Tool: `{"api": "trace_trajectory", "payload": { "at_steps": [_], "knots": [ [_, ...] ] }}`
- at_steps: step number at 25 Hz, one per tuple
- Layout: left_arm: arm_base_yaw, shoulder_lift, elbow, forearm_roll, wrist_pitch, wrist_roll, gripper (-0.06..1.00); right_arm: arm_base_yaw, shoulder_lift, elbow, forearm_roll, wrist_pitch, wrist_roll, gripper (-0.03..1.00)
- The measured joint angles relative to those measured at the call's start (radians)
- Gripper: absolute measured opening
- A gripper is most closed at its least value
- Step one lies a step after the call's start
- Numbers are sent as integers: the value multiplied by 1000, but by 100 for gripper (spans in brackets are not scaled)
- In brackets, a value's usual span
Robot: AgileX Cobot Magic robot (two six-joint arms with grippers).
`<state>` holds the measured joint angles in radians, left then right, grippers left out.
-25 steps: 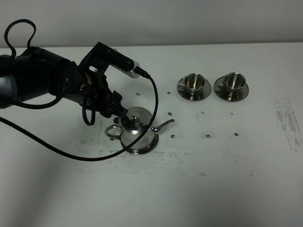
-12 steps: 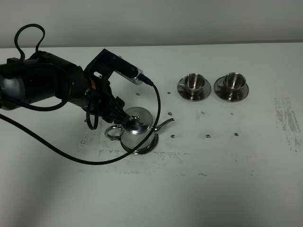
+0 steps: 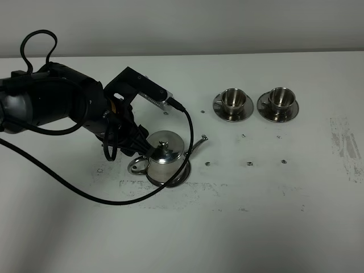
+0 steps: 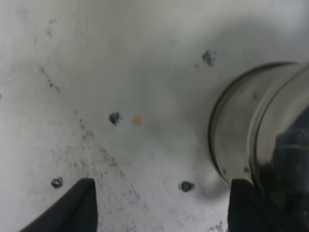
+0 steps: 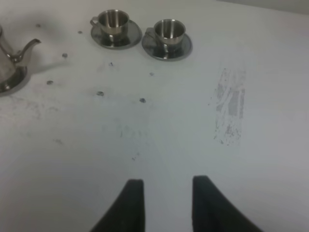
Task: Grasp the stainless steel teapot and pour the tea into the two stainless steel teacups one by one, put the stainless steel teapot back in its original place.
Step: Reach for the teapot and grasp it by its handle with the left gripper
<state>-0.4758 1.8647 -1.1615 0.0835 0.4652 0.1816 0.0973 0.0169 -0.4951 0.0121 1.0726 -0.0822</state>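
My left gripper (image 4: pixel 161 182) gapes, teapot (image 4: pixel 256 140) beside one finger; right gripper (image 5: pixel 167 180), nearly closed, faces both teacups (image 5: pixel 114 20) (image 5: pixel 169 30).

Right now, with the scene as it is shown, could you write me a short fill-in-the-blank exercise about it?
1. There are ___ teacups, each on its own saucer.
2. The left tool is close to the stainless steel ___.
3. The right tool is ___ and holds nothing.
Missing words: two; teapot; nearly closed.

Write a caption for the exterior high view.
Jaws of the left arm at the shiny squat steel teapot; two small steel teacups on saucers at right.
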Motion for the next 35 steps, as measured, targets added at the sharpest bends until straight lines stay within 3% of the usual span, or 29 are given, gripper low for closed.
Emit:
{"api": "trace_trajectory", "payload": {
  "at_steps": [35],
  "knots": [
    [-23, -11, 0, -51, 249, 33, 56, 0, 0, 0, 0, 0, 0, 23]
  ]
}}
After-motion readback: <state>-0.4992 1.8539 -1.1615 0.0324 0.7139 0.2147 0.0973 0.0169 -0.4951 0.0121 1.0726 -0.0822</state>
